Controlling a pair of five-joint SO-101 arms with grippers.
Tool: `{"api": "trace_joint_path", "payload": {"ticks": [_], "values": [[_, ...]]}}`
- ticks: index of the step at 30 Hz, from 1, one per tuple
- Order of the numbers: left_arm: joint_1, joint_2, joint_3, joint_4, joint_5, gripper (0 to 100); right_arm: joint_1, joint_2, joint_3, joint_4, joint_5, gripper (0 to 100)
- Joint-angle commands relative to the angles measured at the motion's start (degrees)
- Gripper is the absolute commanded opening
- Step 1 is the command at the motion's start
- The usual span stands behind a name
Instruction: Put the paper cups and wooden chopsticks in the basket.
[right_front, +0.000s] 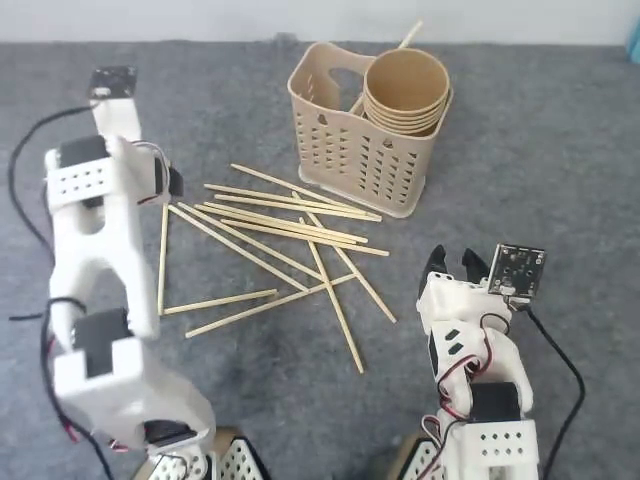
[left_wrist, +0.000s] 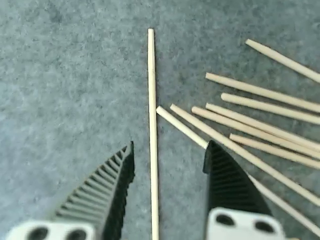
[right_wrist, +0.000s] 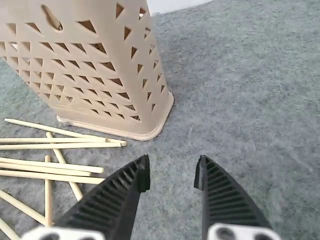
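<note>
Wooden chopstick (left_wrist: 152, 125) lies flat on the grey mat (left_wrist: 60, 75), its length running straight out between the parted jaws of the left gripper (left_wrist: 170, 146), touching neither. Other chopsticks (left_wrist: 260, 91) fan out beside it. The right gripper (right_wrist: 172, 162), jaws apart, hangs near the basket (right_wrist: 100, 65).

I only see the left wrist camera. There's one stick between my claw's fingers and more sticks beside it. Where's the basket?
Observer: The basket stands upright beyond the loose chopsticks, farther from the arms.
Operator: Are any cups in it?
Observer: Yes, a stack of paper cups sits in one compartment.
Operator: What's the other claw doing?
Observer: The right claw is open and holds nothing, low over the floor near the basket's corner.
</note>
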Motion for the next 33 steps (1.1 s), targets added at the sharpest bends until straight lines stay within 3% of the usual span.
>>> {"api": "trace_joint_path", "payload": {"ticks": [1,19,24,33], "values": [[0.53,5.98,-7.69,-1.41,-0.79,21,0.48,-1.54,0.88,0.22,1.05,16.1],[-0.18,38.33,-33.45,0.70,-0.62,18,0.40,-1.54,0.88,0.22,0.79,16.1],[-0.44,40.53,-39.96,8.09,-0.79,0,0.40,-1.54,0.88,0.22,0.79,16.1],[-0.44,36.75,-53.93,29.89,-5.71,1,0.75,-1.54,0.88,0.22,0.79,16.2]]}}
